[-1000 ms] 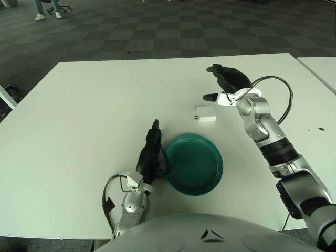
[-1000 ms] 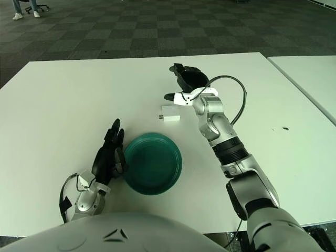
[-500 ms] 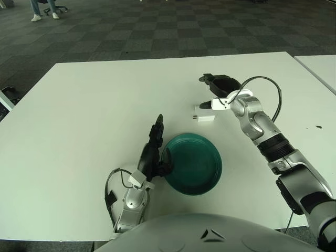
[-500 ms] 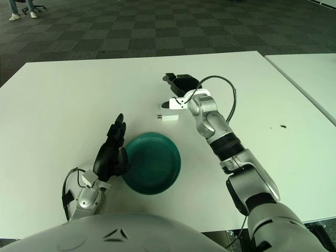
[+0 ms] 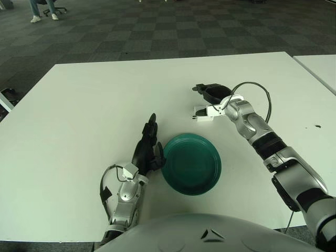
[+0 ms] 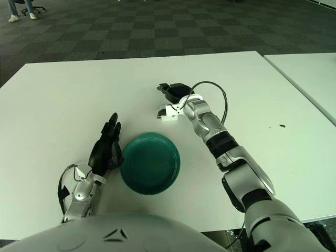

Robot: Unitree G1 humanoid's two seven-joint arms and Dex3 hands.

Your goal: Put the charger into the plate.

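A small white charger (image 5: 205, 114) lies on the white table, behind the dark green plate (image 5: 190, 164). My right hand (image 5: 201, 100) is right over the charger, its black fingers (image 5: 209, 90) stretched beyond it and its thumb on the near side. The fingers are spread and the hand covers most of the charger. I cannot tell whether it touches the charger. My left hand (image 5: 148, 148) hovers above the table beside the plate's left rim, fingers straight and holding nothing. The plate holds nothing.
The white table (image 5: 79, 115) spreads wide to the left and behind. A second white table (image 5: 323, 63) stands at the right across a narrow gap. A small dark speck (image 5: 316, 126) lies near the right edge.
My right hand has moved left and down, from behind and right of the charger to directly over it. The left hand shifted slightly beside the plate.
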